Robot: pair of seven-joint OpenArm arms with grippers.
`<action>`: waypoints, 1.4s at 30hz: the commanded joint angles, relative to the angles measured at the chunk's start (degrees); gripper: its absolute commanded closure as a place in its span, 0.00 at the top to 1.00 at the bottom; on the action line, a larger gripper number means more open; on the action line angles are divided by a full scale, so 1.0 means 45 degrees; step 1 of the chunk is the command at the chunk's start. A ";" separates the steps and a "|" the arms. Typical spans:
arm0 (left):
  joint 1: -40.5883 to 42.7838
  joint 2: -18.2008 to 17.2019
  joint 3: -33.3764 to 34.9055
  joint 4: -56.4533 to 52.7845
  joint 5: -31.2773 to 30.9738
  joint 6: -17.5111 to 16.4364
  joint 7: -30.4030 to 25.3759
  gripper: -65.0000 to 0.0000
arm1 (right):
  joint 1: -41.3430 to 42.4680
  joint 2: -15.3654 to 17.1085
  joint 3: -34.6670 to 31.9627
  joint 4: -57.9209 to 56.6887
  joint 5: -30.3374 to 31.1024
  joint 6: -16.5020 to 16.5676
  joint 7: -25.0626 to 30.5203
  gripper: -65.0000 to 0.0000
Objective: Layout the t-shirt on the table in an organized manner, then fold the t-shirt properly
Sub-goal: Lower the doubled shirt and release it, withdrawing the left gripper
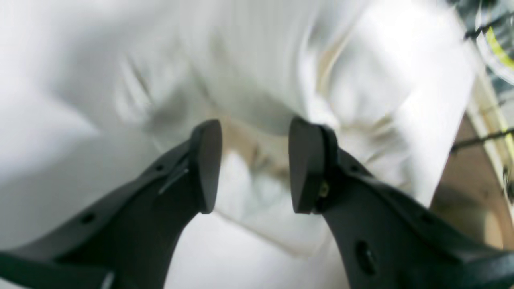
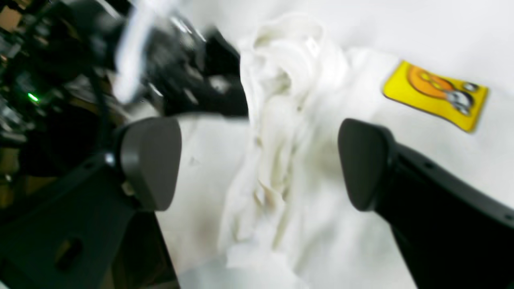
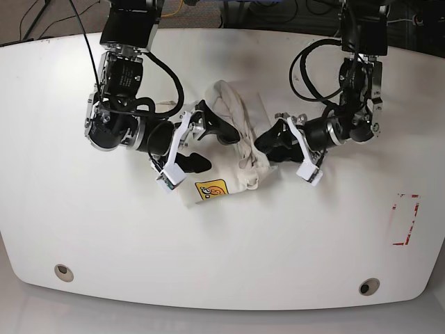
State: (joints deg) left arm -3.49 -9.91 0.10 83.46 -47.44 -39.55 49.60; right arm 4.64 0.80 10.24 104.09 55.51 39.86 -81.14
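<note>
Two pincers flank crumpled t-shirt (image 3: 233, 142) at centre of counter (image 3: 83, 229). Right pincer (image 2: 259, 164): jaws spread wide, nothing held, bunched fabric ridge between pads. Left pincer (image 1: 255, 164): jaws parted, empty, cloth just beyond tips. Yellow badge (image 2: 435, 94) facing up.

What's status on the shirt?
Left gripper open, right gripper open, both over t-shirt. Shirt bunched mid-table, not laid out. Nothing obstructing.
</note>
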 commanded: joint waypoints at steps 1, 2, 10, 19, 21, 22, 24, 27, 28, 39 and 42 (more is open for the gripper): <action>-0.0192 -0.0210 -0.0364 0.0511 -0.0681 -0.0100 -0.0288 0.40 | 0.0169 -0.0011 0.0000 0.0204 0.0295 0.0032 0.0303 0.91; -0.0173 -0.0386 -0.0637 0.0686 -0.0916 -0.0100 -0.0288 0.40 | 0.0013 -0.0011 0.0000 0.0204 0.0276 0.0032 0.0303 0.91; 0.0452 -0.1070 -0.3079 0.1937 -0.2068 -0.0100 -0.0288 0.40 | -0.0729 -0.0031 -0.0097 -0.0031 0.0295 0.0032 0.0303 0.91; 0.1429 -0.2632 -0.5658 0.2054 -0.3299 -0.0100 -0.0288 0.40 | -0.1159 -0.0089 -0.0117 -0.1164 0.0315 0.0032 0.0303 0.91; 0.1644 -0.2808 -0.6088 0.2093 -0.3299 -0.0100 -0.0288 0.40 | -0.1179 -0.0089 -0.0293 -0.1379 0.0295 0.0032 0.0303 0.91; 0.1722 -0.2867 -0.6264 0.2113 -0.3299 -0.0100 -0.0288 0.40 | -0.1179 -0.0089 -0.0429 -0.1457 0.0295 0.0032 0.0303 0.91; 0.1918 -0.2965 -0.6732 0.2113 -0.3299 -0.0100 -0.0288 0.40 | -0.1179 -0.0089 -0.0820 -0.1554 0.0315 0.0032 0.0303 0.91; 0.2211 -0.2965 -0.7475 0.2113 -0.3299 -0.0100 -0.0288 0.40 | -0.1179 -0.0187 -0.1445 -0.1535 0.0335 0.0032 0.0303 0.91; 0.2328 -0.2965 -0.7651 0.2113 -0.3279 -0.0100 -0.0288 0.40 | -0.1159 -0.0304 -0.1621 -0.1535 0.0315 0.0032 0.0303 0.91; 0.2816 -0.3160 -0.7924 0.2015 -0.3221 -0.0100 -0.0288 0.40 | -0.0319 -0.0480 -0.2735 -0.1828 0.0041 0.0032 0.0342 0.91; 0.2816 -0.3316 -0.7885 0.2015 -0.3221 -0.0100 -0.0288 0.40 | 0.0091 -0.0890 -0.3028 -0.2512 -0.0212 0.0032 0.0518 0.91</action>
State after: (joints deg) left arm 9.58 -23.03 -35.05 91.77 -60.51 -39.55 49.93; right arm 3.09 -1.17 -2.39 94.08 53.63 39.90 -80.25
